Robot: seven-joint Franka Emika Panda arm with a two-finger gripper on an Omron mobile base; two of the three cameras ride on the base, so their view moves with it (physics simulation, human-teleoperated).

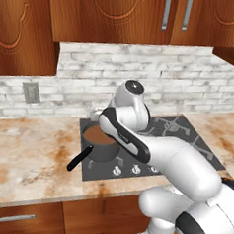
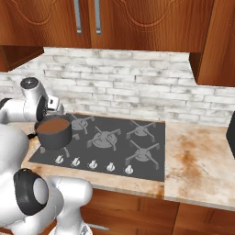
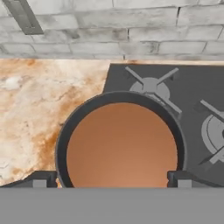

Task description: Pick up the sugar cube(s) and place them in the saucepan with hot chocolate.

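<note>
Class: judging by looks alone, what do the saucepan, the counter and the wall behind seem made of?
Saucepan: probably metal, matt dark grey, with a thin even rim. Counter: polished stone, perhaps marble, cream with rusty veining. Wall: whitewashed brick, with visible mortar lines.

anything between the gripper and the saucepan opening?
Nothing visible. In the hand view the open gripper looks straight onto the saucepan; its fingers straddle the rim, with smooth brown liquid between them. No sugar cube is visible.

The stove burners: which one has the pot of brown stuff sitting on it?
The front left burner of the dark grey cooktop. The small dark grey saucepan of smooth brown hot chocolate sits there, by the knobs; the other burners show bare grates.
</note>
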